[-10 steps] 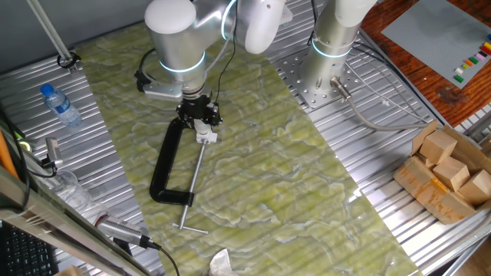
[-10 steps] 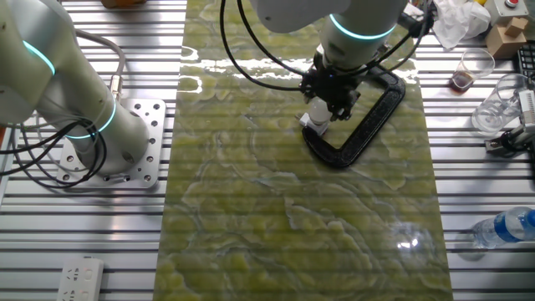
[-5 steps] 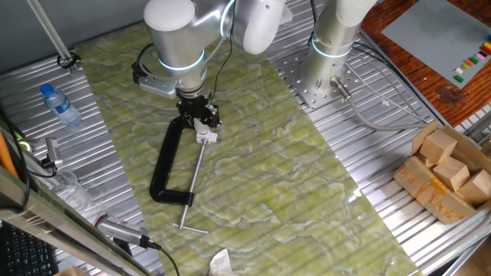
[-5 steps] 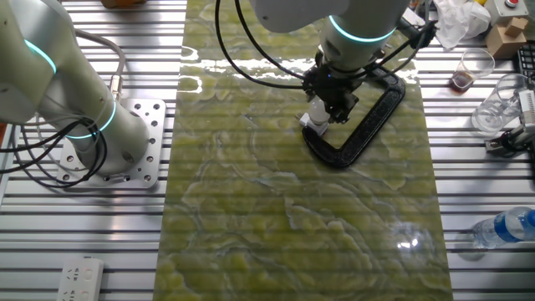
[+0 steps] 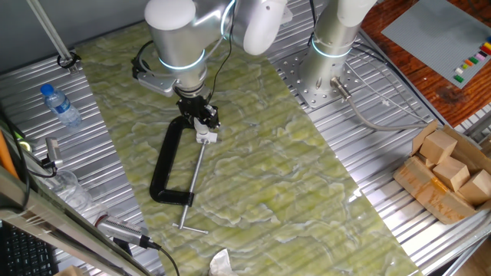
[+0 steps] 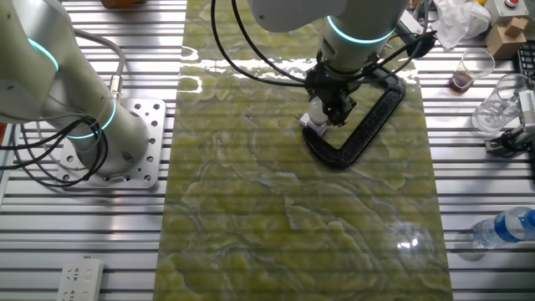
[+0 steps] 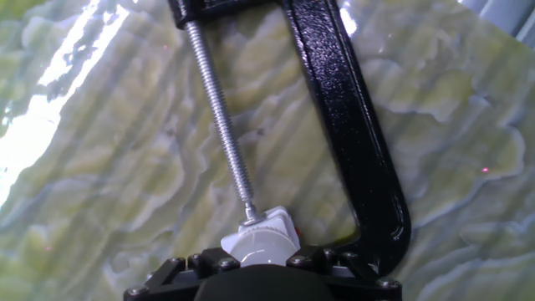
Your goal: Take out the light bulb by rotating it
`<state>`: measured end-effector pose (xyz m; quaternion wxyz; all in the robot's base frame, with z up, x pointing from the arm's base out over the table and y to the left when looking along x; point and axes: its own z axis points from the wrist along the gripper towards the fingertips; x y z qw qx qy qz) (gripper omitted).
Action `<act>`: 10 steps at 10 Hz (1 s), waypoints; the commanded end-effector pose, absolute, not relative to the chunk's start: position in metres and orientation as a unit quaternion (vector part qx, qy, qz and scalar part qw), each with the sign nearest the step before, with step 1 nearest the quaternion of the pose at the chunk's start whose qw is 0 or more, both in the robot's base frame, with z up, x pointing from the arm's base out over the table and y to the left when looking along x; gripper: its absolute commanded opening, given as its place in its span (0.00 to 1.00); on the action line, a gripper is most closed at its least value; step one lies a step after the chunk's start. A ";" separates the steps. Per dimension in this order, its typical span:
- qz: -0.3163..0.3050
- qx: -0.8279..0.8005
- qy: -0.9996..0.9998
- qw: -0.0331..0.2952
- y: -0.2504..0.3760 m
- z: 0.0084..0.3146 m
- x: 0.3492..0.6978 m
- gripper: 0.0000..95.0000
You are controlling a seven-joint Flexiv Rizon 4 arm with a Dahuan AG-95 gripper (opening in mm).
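The light bulb (image 7: 252, 247) is a white frosted dome at the bottom of the hand view, seated in a small white square socket (image 7: 274, 224). A black C-clamp (image 7: 351, 134) pins the socket with the tip of its threaded screw (image 7: 219, 109). My gripper (image 7: 261, 257) is shut on the bulb from above, with black fingers on both sides of it. In the fixed views the gripper (image 5: 199, 116) (image 6: 331, 102) stands upright over the clamp's jaw end, and the bulb (image 6: 317, 110) shows as a white spot under the fingers.
The C-clamp (image 5: 163, 169) lies flat on the green marbled mat (image 5: 261, 184), handle bar toward the near edge. A clear bottle (image 5: 60, 105) lies at the left, wooden blocks in a box (image 5: 445, 172) at the right. A second arm's base (image 5: 330, 54) stands behind.
The wrist has turned about its vertical axis while the gripper stayed over the socket, holding the bulb. The clamp and socket have not shifted.
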<state>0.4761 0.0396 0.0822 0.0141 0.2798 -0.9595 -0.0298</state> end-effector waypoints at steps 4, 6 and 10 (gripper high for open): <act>-0.029 0.237 -0.971 0.010 0.039 0.080 0.476 0.60; -0.029 0.232 -0.972 0.009 0.039 0.080 0.476 0.60; -0.029 0.222 -0.975 0.007 0.039 0.079 0.476 0.60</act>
